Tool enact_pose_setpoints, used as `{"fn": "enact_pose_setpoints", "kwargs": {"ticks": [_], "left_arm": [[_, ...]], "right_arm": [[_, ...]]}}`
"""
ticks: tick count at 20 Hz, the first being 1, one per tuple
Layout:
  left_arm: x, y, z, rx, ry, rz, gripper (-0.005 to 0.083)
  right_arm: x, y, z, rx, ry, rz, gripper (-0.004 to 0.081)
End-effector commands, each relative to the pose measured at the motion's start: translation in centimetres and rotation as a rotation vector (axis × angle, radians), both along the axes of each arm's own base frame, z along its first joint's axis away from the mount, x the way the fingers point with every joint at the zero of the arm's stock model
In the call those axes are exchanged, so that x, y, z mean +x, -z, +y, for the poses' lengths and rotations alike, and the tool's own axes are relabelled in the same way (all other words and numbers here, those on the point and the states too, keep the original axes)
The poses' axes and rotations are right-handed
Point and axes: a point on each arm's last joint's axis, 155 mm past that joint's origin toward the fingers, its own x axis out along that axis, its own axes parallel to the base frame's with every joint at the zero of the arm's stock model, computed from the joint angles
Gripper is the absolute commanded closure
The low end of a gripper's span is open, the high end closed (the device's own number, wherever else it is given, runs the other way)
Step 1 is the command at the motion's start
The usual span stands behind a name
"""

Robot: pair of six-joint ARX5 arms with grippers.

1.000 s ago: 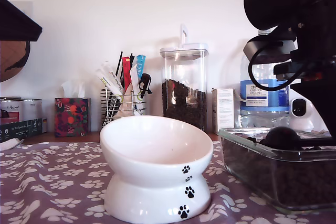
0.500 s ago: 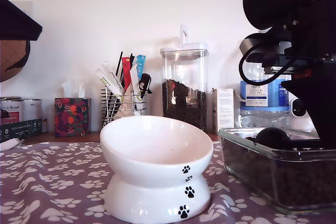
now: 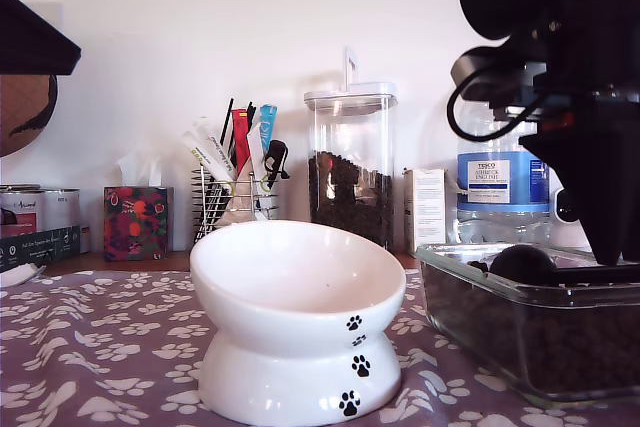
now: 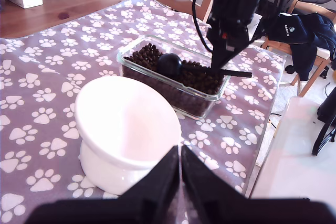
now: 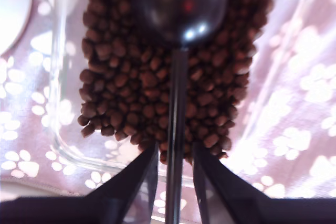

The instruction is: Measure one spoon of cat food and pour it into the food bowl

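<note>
1. Since the earlier pictures, the arm at the exterior view's right has risen a little and its cable loop sits higher. The spoon [image 3: 522, 263] has shifted slightly toward that view's left, and its dome still rests on the cat food [image 4: 195, 77].

2. My second gripper [image 5: 173, 169] has its jaws narrow around the spoon's flat handle, one finger on each side. I cannot tell if they already press on it. My first gripper [image 4: 180, 174] hangs near the food bowl [image 3: 295, 315] with its jaws closed together and holding nothing.

3. The spoon lies dome up, so it holds no kibble yet. I think the handle may slip or twist between the jaws, because it is thin, smooth plastic.

4. The glass dish [image 4: 173, 95] has low walls and the kibble is heaped close to the rim. A deep push of the spoon could throw pellets over the edge onto the cloth [image 4: 47, 77] that covers the worktop.

5. The kibble is small, round, matte and dry, so it rolls easily from a tilted spoon.

6. The food bowl is glossy white ceramic with a slanted rim and a flared foot. It stands just beside the dish and looks empty. Pellets that land on its high side may bounce.
</note>
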Motion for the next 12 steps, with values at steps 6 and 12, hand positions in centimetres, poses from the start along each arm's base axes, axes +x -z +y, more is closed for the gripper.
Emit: {"fn": "enact_pose_setpoints", "kwargs": {"ticks": [6, 12], "left_arm": [[0.1, 0.0, -0.1, -0.002, -0.004, -0.004, 0.0793], [0.4, 0.0, 0.1, 0.002, -0.022, -0.010, 0.0793]], "right_arm": [[3.0, -9.4, 1.2, 0.214, 0.018, -0.420, 0.0617], [4.6, -15.2, 1.0, 0.394, 0.051, -0.829, 0.0783]]}}
